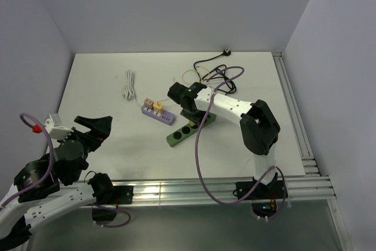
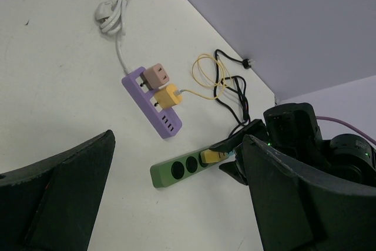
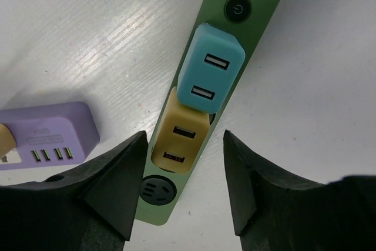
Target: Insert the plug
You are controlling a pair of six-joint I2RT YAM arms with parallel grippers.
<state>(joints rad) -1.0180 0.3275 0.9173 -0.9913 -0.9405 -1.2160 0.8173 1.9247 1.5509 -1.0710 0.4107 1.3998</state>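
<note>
A green power strip [image 3: 252,4] lies on the white table, also in the top view [image 1: 187,130] and the left wrist view [image 2: 176,170]. A blue USB plug [image 3: 210,76] and a yellow USB plug [image 3: 180,137] sit in its sockets; two round sockets [image 3: 157,191] at the near end are empty. My right gripper [image 3: 185,139] is open directly above the yellow plug, a finger on each side, not touching it. My left gripper [image 2: 178,138] is open and empty, far to the left near the table's front [image 1: 101,129].
A purple power strip [image 1: 157,114] with a pink adapter [image 2: 156,76] and a yellow adapter [image 2: 167,96] lies left of the green one. A coiled white cable [image 1: 129,84] is at the back left; a black cable [image 1: 214,66] and a thin yellow cable [image 1: 191,76] trail behind.
</note>
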